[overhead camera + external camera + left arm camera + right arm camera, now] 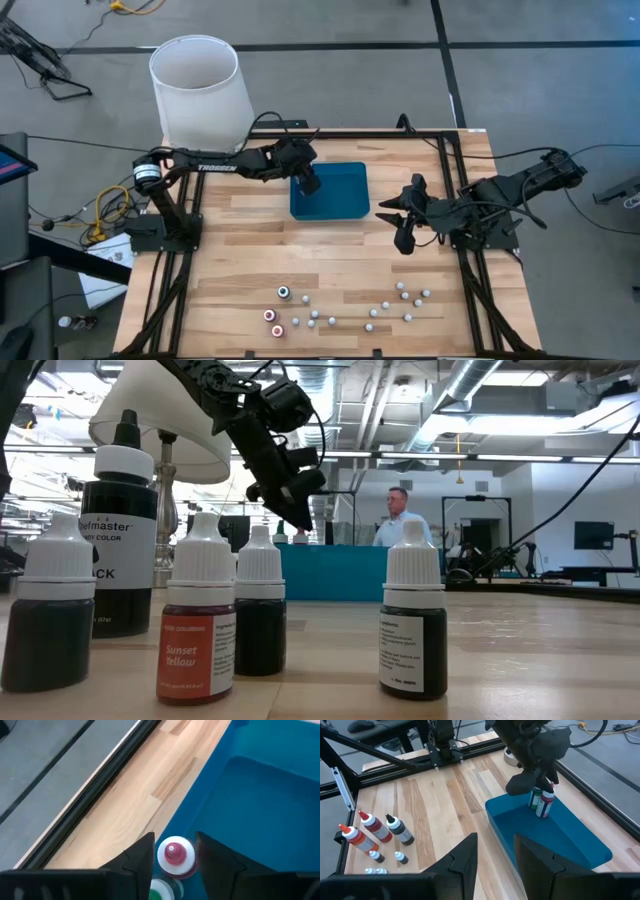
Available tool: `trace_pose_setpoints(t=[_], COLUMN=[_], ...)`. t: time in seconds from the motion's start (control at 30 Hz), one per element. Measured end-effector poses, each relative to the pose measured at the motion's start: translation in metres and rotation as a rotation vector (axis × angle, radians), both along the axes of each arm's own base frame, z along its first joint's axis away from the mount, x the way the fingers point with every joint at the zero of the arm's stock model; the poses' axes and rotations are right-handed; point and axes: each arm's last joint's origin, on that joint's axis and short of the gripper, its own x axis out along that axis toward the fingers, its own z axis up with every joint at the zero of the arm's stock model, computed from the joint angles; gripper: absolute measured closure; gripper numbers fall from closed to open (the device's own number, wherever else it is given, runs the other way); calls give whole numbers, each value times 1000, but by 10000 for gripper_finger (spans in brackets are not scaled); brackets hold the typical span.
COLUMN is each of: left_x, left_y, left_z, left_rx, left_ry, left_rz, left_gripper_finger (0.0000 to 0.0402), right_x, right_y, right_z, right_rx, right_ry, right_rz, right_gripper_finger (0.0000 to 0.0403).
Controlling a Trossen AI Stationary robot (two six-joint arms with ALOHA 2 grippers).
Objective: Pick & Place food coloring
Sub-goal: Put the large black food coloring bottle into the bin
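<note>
over the tray [335, 195] corner, left gripper [172, 857] lets go of a red bottle [175, 856] beside the green one [162, 892]; right gripper [495, 852] waits open.

Two matte-black jointed arms sit on black frame bases. The left arm [215, 163] carries white lettering along its forearm and a silver ring with an orange mark at its shoulder joint. Black cables loop over the right arm [520, 185]. Each hand ends in two broad, dark, angular fingers [465, 855].
</note>
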Motion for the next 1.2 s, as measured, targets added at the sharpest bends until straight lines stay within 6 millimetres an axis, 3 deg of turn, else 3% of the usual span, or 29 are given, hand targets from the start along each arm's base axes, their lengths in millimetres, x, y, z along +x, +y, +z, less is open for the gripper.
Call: trace_pose_setpoints(t=[0.23,0.5,0.67,0.83,1.0,1.2], left_x=[-5,-37,-72,-105,-129,-143], left_y=[-1,-21,-53,-95,-137,-180], left_z=[28,93,130,153,162,157], left_rx=[44,-21,-103,-171,-200,-197], left_ry=[-110,-324,-400,-428,-443,-415], left_rz=[-10,-213,-383,-444,-399,-334], left_gripper_finger=[262,262,262,262,262,262], right_x=[0,7,35,73,110,143], right_y=[0,2,3,4,9,21], right_z=[0,-1,-2,-18,-42,-70], right_rx=[-1,-15,-12,-26,-53,-32], right_ry=[1,4,-42,-70,-103,-176], right_rz=[0,76,302,514,684,825], right_gripper_finger=[285,285,285,285,285,285])
